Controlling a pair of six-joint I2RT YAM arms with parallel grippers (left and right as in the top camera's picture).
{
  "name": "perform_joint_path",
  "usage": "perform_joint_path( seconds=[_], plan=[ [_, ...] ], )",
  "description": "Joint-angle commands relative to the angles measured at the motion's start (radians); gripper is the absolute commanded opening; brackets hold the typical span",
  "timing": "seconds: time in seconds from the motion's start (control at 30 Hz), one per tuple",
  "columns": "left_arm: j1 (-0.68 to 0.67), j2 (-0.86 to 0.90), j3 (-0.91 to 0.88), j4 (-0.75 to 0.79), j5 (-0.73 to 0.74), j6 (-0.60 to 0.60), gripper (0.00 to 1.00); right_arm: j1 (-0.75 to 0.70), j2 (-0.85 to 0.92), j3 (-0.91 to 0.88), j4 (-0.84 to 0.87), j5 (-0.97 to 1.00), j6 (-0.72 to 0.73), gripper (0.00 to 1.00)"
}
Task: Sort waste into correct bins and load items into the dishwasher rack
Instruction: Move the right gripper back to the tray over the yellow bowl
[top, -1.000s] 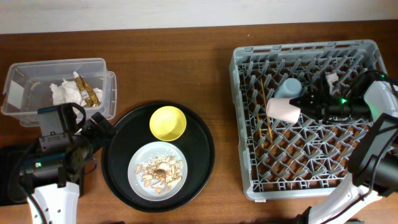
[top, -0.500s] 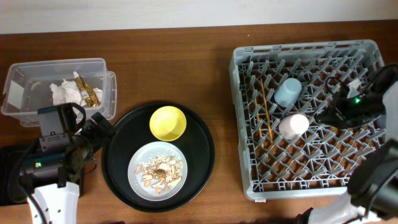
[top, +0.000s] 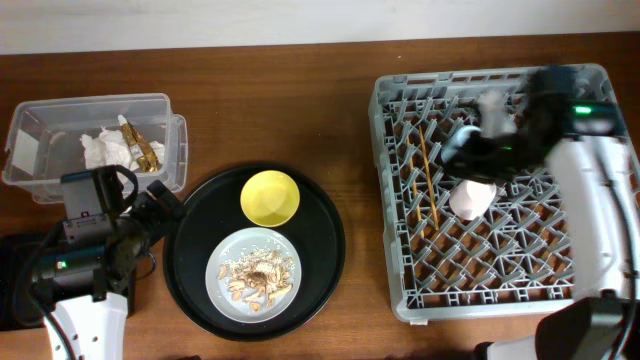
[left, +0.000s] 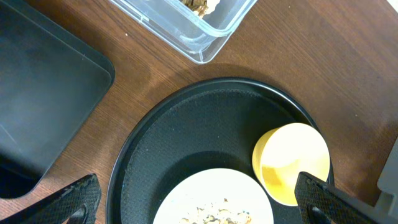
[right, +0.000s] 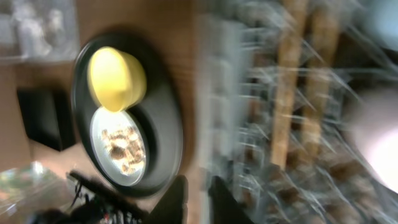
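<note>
The dishwasher rack (top: 400, 250) holds the pink cup (top: 472, 200), the light-blue cup (top: 458, 136) and the chopsticks (top: 428, 175). My right gripper (top: 476, 154) is blurred above the rack by the blue cup, its fingers (right: 196, 200) close together and empty. The yellow bowl (top: 270, 197) and the plate (top: 252, 275) with tan food scraps sit on the round black tray (top: 320, 240). My left gripper (left: 199, 200) is wide open and empty above that tray's left side. Napkins (top: 100, 150) and the wrapper (top: 143, 148) lie in the clear tub (top: 40, 120).
The shallow black tray (left: 43, 93) lies left of the round tray, mostly under my left arm in the overhead view. Bare wooden table (top: 350, 120) separates the round tray from the rack.
My right gripper let go of the pink cup, which now lies in the rack. The right arm then swung back and left across the rack. The left arm has not moved.
</note>
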Motion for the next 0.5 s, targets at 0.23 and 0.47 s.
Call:
perform_joint_path(
  seconds=[0.23,0.47],
  plan=[
    [0.002,-0.002,0.0,-0.001,0.007,0.005,0.99,0.614,0.168,0.017,0.44,0.181,0.285,0.36],
    [0.002,-0.002,0.0,-0.001,0.007,0.005,0.99,0.834,0.355,0.017,0.699,0.266,0.227,0.43]
  ],
)
